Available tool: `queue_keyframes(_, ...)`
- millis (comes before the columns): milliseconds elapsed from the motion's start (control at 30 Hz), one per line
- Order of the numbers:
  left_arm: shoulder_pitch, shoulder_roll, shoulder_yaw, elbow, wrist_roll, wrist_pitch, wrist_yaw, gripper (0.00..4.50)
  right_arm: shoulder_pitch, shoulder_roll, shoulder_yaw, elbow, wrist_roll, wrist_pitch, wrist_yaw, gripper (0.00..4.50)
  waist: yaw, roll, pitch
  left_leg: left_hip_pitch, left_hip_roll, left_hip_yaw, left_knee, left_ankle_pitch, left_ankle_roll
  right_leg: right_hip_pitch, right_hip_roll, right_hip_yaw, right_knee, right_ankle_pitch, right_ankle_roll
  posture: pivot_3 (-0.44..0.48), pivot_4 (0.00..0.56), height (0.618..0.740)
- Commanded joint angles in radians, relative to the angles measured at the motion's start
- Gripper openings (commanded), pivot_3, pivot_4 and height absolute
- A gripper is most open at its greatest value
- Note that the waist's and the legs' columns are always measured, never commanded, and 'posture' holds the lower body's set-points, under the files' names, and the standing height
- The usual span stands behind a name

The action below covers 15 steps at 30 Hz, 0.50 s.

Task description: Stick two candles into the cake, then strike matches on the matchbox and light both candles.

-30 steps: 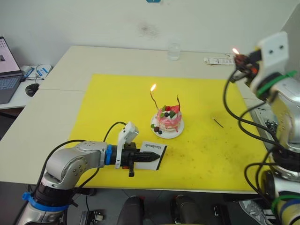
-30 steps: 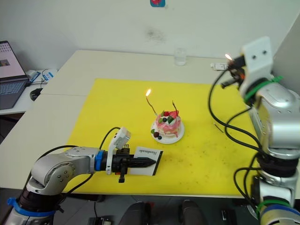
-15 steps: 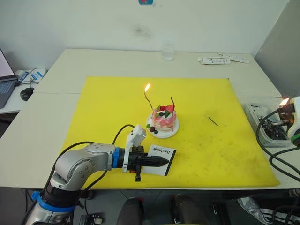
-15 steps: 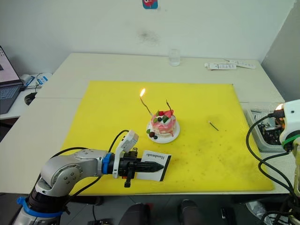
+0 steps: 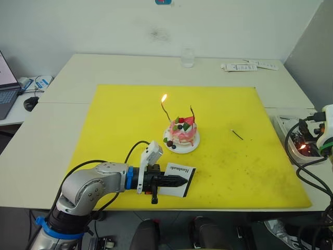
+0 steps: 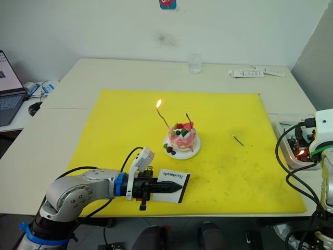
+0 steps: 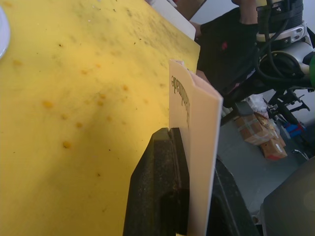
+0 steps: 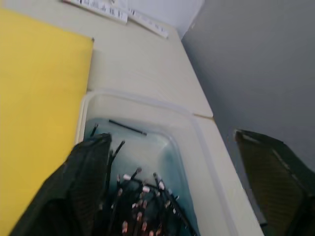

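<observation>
The pink-and-white cake [image 5: 182,136] stands on its white plate mid-mat with both candles stuck in it. The left candle [image 5: 165,109] burns with a small flame; the right candle [image 5: 192,112] shows no flame. My left gripper [image 5: 181,180] is shut on the white matchbox [image 5: 180,173], holding it on edge at the mat's front; its black fingers [image 7: 157,187] clamp the matchbox [image 7: 197,132]. One match [image 5: 237,135] lies on the mat right of the cake. My right gripper [image 8: 172,140] is open and empty above a clear tray [image 8: 142,105].
The tray [image 5: 283,125] off the mat's right edge holds several spent matches and a small orange glow [image 5: 303,147]. A glass [image 5: 187,57] and white strips [image 5: 248,66] sit at the table's back. A laptop [image 5: 5,88] and mouse [image 5: 31,102] lie far left.
My right arm came down from high at the back right to the tray with a burning match, then the gripper opened; a glow now sits in the tray. The camera view shifted.
</observation>
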Motion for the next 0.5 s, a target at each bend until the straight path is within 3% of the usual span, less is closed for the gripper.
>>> queue_keyframes(33, -0.010, -0.004, 0.021, -0.028, -0.025, -0.007, 0.004, 0.00, -0.043, -0.057, -0.019, -0.129, 0.080, -0.090, 0.093, 4.46, -0.001, 0.002, 0.000, 0.000, 0.000, 0.000, 0.000, 0.000, 0.000, 0.000, 0.000, 0.000, 0.000, 0.000, 0.000, 0.000, 0.150, 0.740)
queue_keyframes(167, -0.016, -0.003, 0.022, -0.023, -0.027, -0.003, 0.005, 0.00, 0.046, -0.057, 0.021, -0.212, 0.219, -0.090, 0.260, 4.46, 0.002, 0.001, 0.000, 0.000, 0.000, -0.001, 0.000, 0.000, 0.000, 0.000, 0.000, -0.001, 0.000, 0.000, 0.000, 0.000, 0.150, 0.740)
queue_keyframes(300, -0.024, -0.002, 0.030, -0.021, -0.035, 0.008, 0.007, 0.00, 0.121, -0.011, 0.083, -0.240, 0.294, -0.111, 0.317, 4.46, 0.003, 0.001, 0.000, 0.000, 0.001, -0.002, 0.000, 0.000, 0.000, 0.001, 0.000, -0.002, 0.000, -0.001, 0.000, 0.000, 0.150, 0.740)
queue_keyframes(500, -0.033, 0.007, 0.040, -0.035, -0.057, 0.030, 0.023, 0.00, 0.125, 0.047, 0.270, -0.029, 0.188, -0.278, 0.310, 4.46, 0.000, 0.000, 0.000, 0.000, 0.000, 0.000, 0.001, 0.000, 0.000, 0.001, -0.001, 0.000, 0.000, 0.001, 0.002, 0.000, 0.150, 0.740)
